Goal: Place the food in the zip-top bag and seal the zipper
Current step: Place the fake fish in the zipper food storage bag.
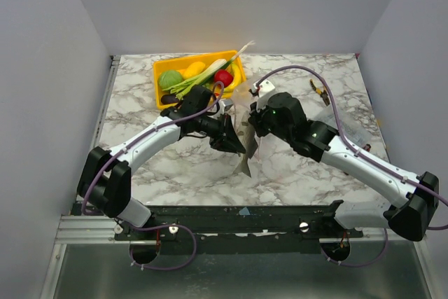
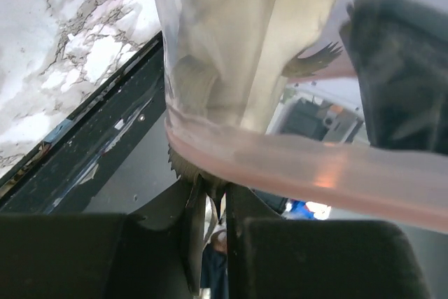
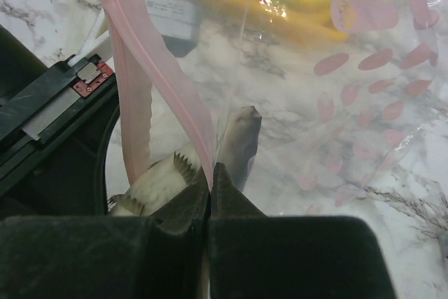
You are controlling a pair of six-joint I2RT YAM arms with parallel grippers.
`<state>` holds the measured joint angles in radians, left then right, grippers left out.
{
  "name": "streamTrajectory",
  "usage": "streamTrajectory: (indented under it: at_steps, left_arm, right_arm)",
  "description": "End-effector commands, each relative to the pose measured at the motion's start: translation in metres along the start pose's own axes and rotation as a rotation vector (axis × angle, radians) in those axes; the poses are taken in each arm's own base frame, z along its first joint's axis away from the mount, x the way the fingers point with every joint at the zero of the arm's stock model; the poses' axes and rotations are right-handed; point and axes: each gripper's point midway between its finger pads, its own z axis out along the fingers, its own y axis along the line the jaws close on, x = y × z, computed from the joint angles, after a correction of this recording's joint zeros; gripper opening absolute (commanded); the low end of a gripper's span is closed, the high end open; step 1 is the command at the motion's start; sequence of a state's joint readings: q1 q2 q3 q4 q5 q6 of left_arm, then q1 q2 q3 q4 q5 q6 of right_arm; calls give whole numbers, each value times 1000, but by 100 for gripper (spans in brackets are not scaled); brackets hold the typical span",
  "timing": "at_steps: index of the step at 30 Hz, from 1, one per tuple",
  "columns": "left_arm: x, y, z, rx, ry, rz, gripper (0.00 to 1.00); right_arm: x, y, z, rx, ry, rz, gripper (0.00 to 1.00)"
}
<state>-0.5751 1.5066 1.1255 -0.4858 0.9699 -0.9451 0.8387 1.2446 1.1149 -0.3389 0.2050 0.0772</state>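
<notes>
The zip-top bag, clear crinkly film with a grey fish only partly inside, was held hanging over the middle of the marble table, its pink zipper held by the right arm alone. The left gripper was nearly closed on the fish, and the right gripper was pinched fully shut on the bag's rim opposite. The leeks and other food were left in the yellow tray beyond, nearer the left arm.

Yellow tray, tabletop, perhaps a clip
</notes>
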Motion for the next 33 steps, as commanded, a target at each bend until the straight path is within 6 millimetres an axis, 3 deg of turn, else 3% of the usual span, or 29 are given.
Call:
streamTrajectory:
  at_steps: [1, 7, 14, 18, 21, 26, 33]
  left_arm:
    - [-13, -13, -1, 65, -58, -51, 0]
    - [-20, -11, 0, 132, -113, -113, 0]
    - [-32, -9, -5, 179, -202, -160, 18]
    - [-32, -15, -10, 186, -217, -135, 37]
    - [-29, -21, -16, 191, -232, -64, 47]
    - [-21, -33, -33, 227, -291, 38, 62]
    - [-11, -51, -66, 169, -413, 324, 63]
  right_arm:
    - [3, 20, 1, -83, 21, 65, 1]
    - [6, 33, 4, -117, 53, 192, 1]
    - [1, 32, 2, -64, 94, 335, 1]
    - [-7, 26, -1, -12, 114, 379, 0]
    - [-10, 14, 0, 46, 129, 404, 0]
    - [-12, 6, 8, -3, 151, 453, 0]
    - [-33, -11, -3, 12, 126, 494, 0]
